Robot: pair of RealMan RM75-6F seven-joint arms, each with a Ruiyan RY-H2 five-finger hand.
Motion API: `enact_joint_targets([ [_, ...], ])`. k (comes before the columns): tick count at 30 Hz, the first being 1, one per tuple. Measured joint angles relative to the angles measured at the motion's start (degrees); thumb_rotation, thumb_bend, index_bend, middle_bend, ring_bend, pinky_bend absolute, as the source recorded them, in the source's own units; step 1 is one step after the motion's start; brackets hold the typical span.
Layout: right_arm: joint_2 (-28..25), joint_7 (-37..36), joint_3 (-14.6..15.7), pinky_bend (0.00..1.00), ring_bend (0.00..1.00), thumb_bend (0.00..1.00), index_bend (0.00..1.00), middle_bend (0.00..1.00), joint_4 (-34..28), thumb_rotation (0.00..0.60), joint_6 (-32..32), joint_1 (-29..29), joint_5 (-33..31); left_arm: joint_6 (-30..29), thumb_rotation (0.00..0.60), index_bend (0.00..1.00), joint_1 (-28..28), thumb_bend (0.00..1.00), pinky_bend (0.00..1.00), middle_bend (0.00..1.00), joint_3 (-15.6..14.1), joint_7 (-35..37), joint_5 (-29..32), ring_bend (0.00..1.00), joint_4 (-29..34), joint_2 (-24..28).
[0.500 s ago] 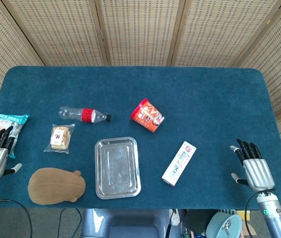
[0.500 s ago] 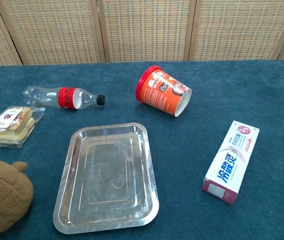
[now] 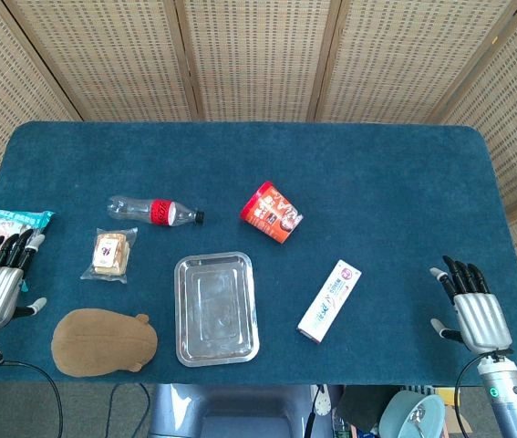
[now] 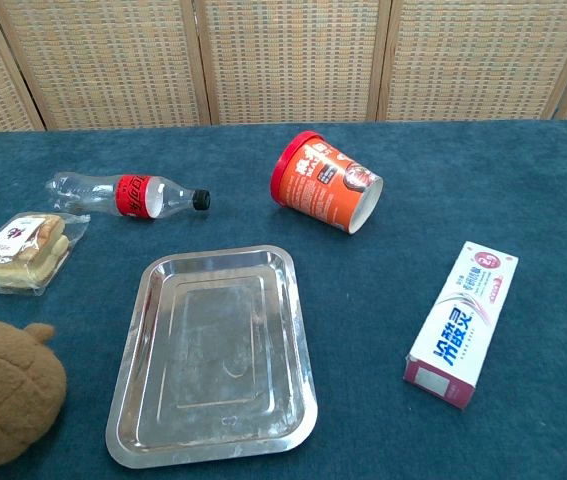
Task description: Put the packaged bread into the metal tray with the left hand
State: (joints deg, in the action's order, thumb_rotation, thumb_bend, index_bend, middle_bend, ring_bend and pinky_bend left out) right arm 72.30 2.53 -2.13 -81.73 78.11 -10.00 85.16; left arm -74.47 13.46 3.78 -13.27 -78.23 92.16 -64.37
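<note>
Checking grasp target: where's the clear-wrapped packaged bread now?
Head view: clear-wrapped packaged bread lies table-left, between plastic cola bottle and brown plush toy, left of metal tray.

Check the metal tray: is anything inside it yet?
No. The tray holds nothing; its bare metal floor shows in both views. The packaged bread lies on the cloth to its left, untouched. What lies beneath the tray is covered.

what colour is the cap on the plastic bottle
Black, on the bottle with the red label; clearest in the chest view.
</note>
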Motion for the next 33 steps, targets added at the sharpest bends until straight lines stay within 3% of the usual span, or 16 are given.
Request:
enact_joint_targets([
  [10,0.45,-1.97,0.2,0.0,0.0,0.22,0.13,0.0,1.49,0.6,0.27,0.41,0.18,3.24,0.6,0.0,1.49,0.18,0.0,0.0,0.73,-2.4,3.02,0.0,4.09,2.32],
  [16,0.4,-4.52,0.4,0.0,0.0,0.22,0.13,0.0,3.18,0.6,1.09,1.09,0.51,12.15,0.6,0.0,4.86,0.18,0.0,0.0,1.38,1.11,6.7,0.0,5.54,4.32],
  [22,0.29,-6.63,0.56,0.0,0.0,0.22,0.13,0.0,4.82,0.6,1.85,1.82,0.71,18.79,0.6,0.0,9.19,0.18,0.0,0.0,2.7,3.53,11.36,0.0,3.4,3.75],
  [33,0.52,-9.25,0.49,0.0,0.0,0.22,0.13,0.0,7.02,0.6,1.97,2.29,0.68,23.65,0.6,0.0,13.81,0.18,0.0,0.0,3.41,2.48,15.85,0.0,-0.86,-0.28],
])
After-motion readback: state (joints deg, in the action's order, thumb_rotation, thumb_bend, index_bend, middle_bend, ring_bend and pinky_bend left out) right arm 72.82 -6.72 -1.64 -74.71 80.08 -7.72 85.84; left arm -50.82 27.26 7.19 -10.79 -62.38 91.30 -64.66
